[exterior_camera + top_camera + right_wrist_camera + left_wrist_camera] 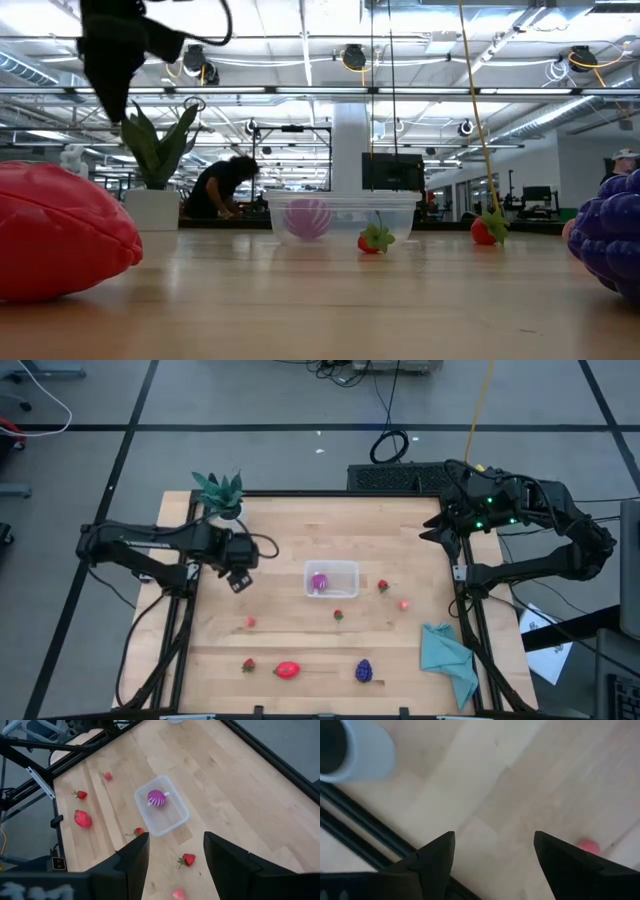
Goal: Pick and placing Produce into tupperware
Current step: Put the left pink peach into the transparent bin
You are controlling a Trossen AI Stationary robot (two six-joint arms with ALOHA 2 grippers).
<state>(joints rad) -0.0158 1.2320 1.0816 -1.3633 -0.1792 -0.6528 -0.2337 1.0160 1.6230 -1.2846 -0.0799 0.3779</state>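
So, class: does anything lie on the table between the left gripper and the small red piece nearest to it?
Nothing visible does. The left gripper, fingers open, hangs over bare wood left of the tupperware, and the nearest small red piece lies in the open just toward the table's front edge. Only bare table separates them.

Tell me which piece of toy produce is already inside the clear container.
The magenta ball with pale stripes. It alone sits inside the clear container; the red strawberries, the bigger red piece and the purple cluster all lie outside on the wooden table.
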